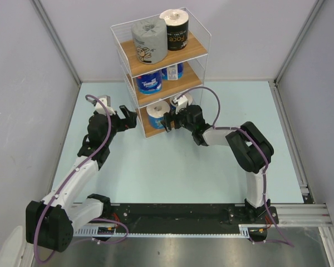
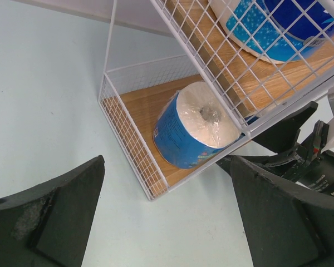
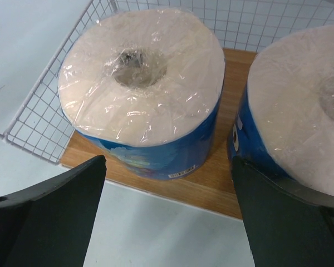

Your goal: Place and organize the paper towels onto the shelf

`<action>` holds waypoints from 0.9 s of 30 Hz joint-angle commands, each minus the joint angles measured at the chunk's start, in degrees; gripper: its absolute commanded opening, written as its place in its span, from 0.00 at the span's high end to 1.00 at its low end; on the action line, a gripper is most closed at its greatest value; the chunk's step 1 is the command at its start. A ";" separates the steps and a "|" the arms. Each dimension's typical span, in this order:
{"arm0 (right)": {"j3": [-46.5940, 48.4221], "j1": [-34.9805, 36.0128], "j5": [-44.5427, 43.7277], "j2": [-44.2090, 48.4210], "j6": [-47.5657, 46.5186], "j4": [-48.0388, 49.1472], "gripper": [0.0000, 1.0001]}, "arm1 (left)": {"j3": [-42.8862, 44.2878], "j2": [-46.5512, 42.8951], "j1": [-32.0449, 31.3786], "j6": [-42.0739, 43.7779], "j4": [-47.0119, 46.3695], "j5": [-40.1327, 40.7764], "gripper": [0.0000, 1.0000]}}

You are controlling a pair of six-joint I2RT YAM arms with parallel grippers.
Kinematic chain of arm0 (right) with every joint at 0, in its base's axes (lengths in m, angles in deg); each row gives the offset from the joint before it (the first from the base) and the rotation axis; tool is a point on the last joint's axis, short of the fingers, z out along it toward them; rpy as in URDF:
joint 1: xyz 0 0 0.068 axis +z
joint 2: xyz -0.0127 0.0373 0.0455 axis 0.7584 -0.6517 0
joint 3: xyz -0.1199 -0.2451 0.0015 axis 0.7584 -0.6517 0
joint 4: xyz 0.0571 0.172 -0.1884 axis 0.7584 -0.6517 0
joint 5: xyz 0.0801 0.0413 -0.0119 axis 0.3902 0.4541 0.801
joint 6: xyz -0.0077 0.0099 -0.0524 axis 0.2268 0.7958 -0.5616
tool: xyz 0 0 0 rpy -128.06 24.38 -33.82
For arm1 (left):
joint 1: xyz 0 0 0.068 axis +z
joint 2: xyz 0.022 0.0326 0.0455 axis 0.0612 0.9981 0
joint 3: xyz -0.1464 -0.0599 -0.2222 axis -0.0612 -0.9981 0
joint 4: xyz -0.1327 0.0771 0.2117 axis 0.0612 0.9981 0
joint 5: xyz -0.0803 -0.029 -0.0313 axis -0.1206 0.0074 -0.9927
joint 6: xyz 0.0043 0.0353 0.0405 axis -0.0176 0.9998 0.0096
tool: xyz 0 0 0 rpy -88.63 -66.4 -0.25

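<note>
Two fingers [image 3: 53, 219] wide apart, right end effector [image 3: 168, 169], seemingly empty

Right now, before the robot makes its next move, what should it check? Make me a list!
1. Top tier of the shelf filled: ok, grey roll and black roll stand there.
2. Middle tier filled: ok, middle blue rolls sit side by side.
3. Bottom tier filled: ok, left bottom roll and right bottom roll stand upright, apart.
4. Right gripper empty: ok, open, nothing between its fingers.
5. Left gripper empty: ok, open.
6. Right gripper clear of the shelf wire: cannot tell.
</note>
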 commanded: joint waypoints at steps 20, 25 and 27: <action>-9.32 6.68 -4.44 23.73 -0.22 -14.45 0.00 | 1.11 -0.12 0.49 -0.57 -1.22 -0.60 0.00; -14.25 7.12 -12.16 42.33 3.38 -27.53 0.00 | 2.16 -0.74 0.49 -0.39 0.36 0.10 0.00; -16.27 7.03 -13.85 48.07 3.38 -31.42 0.00 | 2.69 -1.00 0.49 -0.48 1.50 0.45 0.00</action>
